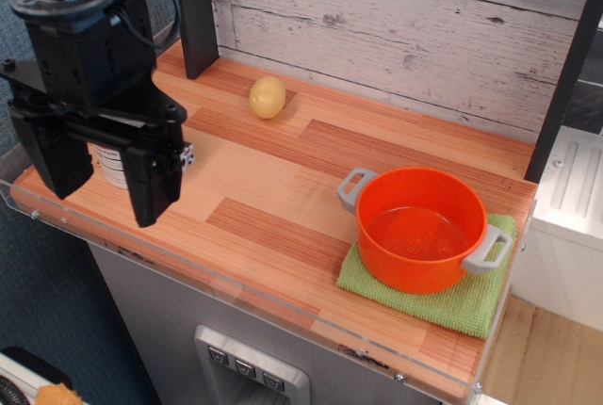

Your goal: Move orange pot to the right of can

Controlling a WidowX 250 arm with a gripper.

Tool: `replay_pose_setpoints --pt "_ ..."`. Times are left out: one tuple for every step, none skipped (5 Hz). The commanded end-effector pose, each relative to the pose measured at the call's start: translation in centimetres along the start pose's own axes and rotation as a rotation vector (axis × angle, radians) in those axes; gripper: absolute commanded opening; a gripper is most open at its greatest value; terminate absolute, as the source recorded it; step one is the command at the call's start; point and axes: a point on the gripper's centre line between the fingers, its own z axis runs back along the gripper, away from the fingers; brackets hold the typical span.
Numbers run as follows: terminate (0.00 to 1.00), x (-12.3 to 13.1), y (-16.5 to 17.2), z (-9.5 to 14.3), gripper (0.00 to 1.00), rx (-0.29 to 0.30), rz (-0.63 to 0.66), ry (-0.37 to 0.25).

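The orange pot [420, 229] with two grey loop handles stands upright on a green cloth [443, 294] at the front right of the wooden counter. The can [111, 165] stands at the far left, mostly hidden behind my gripper; only part of its white label shows. My gripper [102, 179] hangs at the left, in front of the can, its two black fingers [151, 186] spread wide apart with nothing held between them. The pot is far to the right of the gripper.
A yellow potato-like toy [268, 97] lies near the back wall. A black post [196, 11] stands at the back left. A clear plastic lip [236, 283] runs along the counter's front edge. A white appliance [570, 198] sits right of the counter.
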Motion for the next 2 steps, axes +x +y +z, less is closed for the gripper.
replay_pose_setpoints --pt "0.0 0.0 0.0 0.0 1.0 0.0 0.0 0.0" --pt "0.0 0.4 -1.7 0.5 1.0 -0.009 0.223 -0.058"
